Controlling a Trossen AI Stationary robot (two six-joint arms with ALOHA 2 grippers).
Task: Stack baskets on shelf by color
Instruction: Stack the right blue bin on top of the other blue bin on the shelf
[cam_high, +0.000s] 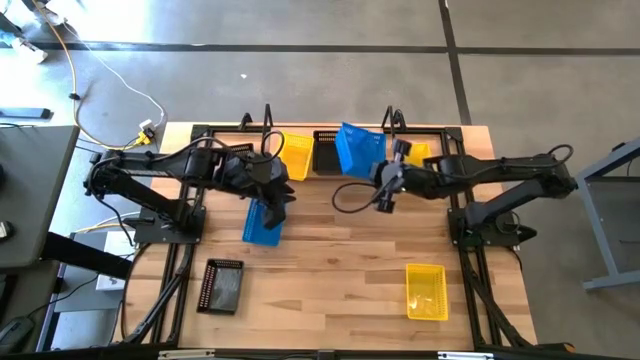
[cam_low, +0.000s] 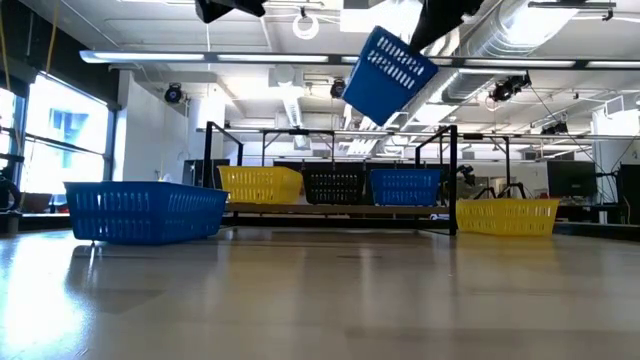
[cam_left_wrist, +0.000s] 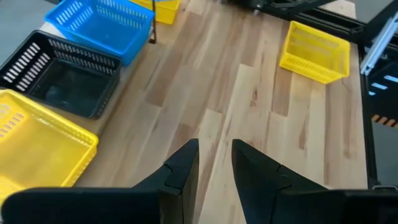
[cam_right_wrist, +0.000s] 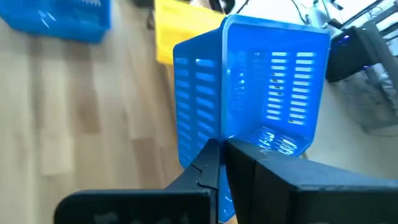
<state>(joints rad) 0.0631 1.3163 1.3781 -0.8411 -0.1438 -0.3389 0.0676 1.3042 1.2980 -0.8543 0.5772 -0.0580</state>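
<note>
Right hand (cam_right_wrist: 222, 163) clamped on the rim of a blue basket (cam_right_wrist: 261, 93), fingers pinched together on its wall; basket lifted and tilted in the air above the shelf (cam_low: 340, 210), seen high over the row in the low view (cam_low: 388, 75)

Left hand (cam_left_wrist: 214, 165) empty, fingers slightly parted with a narrow gap, hovering over bare worktop (cam_left_wrist: 249, 106), well above and to the side of a second blue basket (cam_high: 264, 222) lying on the wood

On the shelf, side by side: yellow basket (cam_low: 260, 184), black basket (cam_low: 334, 184), another blue basket (cam_low: 405, 186)

Elsewhere on the worktop: a yellow basket near the front right (cam_high: 426, 291), a black basket near the front left (cam_high: 222, 286), one more yellow basket at the back right, partly hidden by the right arm (cam_high: 418, 152)

Slatted light-wood worktop in a black frame; grey concrete floor around it with a yellow cable (cam_high: 80, 70) trailing at the left

Behind the worktop, an open room with ceiling ducts, strip lights and bright windows on the left
</note>
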